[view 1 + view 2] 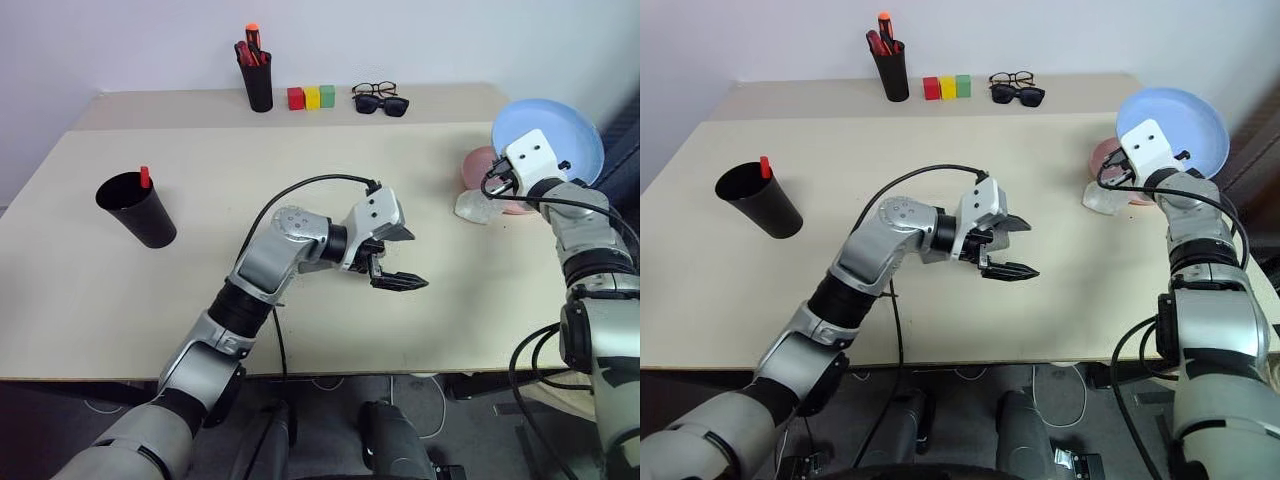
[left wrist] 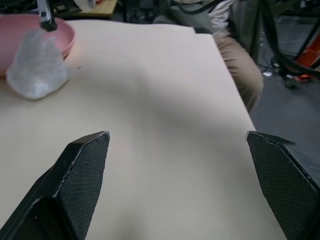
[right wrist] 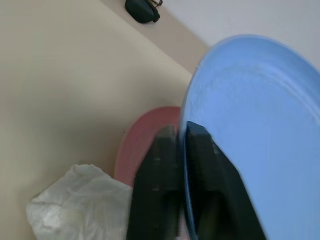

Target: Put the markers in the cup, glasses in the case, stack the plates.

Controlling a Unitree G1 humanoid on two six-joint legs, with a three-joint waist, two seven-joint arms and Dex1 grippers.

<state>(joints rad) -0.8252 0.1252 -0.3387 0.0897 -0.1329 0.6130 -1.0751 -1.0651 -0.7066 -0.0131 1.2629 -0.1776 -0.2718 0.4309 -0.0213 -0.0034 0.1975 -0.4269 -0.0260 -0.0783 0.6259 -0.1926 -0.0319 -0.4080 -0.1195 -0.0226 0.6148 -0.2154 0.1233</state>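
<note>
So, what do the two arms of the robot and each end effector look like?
Both arms are silver-grey metal with black joint rings. Each wrist carries a white housing with small dark screw holes. Black cables loop along the forearms into these housings. The left end effector and the right end effector each have two black fingers with a fine checkered texture.

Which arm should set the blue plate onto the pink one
Right. Its gripper already pinches the blue plate's rim above the pink plate; the left gripper hangs open mid-table.
</note>
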